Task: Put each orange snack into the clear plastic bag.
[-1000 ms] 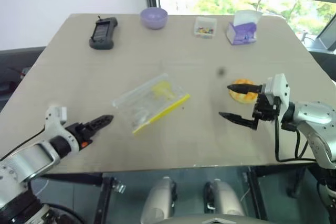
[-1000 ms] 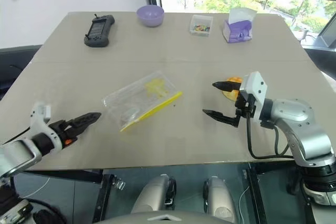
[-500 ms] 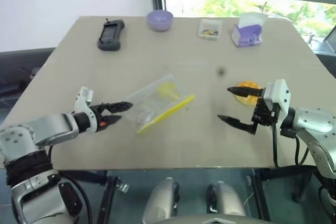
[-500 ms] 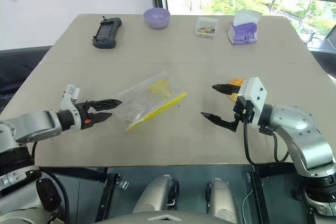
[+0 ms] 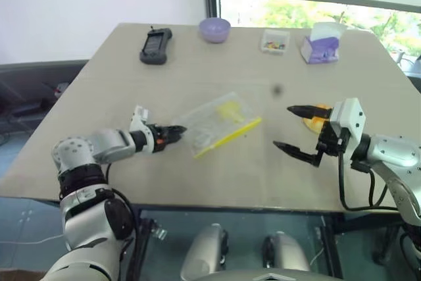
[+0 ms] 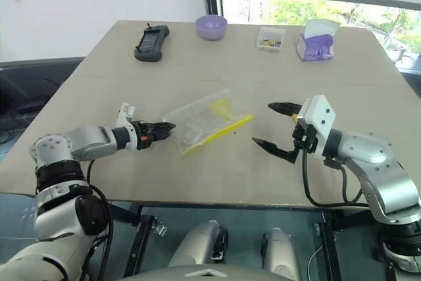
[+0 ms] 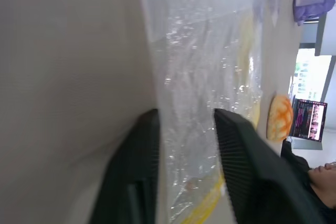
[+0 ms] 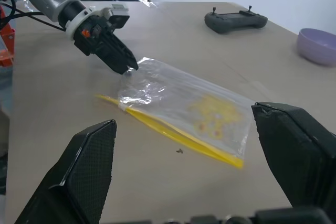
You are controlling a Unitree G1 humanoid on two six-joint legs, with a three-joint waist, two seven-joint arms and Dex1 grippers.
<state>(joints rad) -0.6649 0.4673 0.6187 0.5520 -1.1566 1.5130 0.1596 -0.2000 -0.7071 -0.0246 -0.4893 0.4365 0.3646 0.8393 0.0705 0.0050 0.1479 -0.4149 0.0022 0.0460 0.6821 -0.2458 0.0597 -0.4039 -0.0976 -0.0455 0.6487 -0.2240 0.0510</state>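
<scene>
Reaching in from the table's left near edge, the left gripper has its two black fingers drawn close together on the left corner of the clear plastic bag. In the left wrist view the bag's crinkled film runs between the two fingers, but the corner is not pinched yet. That bag lies flat near the middle of the table, a little toward the near edge, its yellow seal strip along the side facing the robot and a yellow print showing through the film.

Further right, the right gripper hangs above the table with its fingers spread wide and nothing between them. Just behind its upper finger, toward the right edge, sits the orange snack, partly covered by the gripper, well apart from the bag.

Along the far edge, from left to right, stand a black handheld controller, a purple bowl, a small clear box of coloured bits and a purple tissue pack.
</scene>
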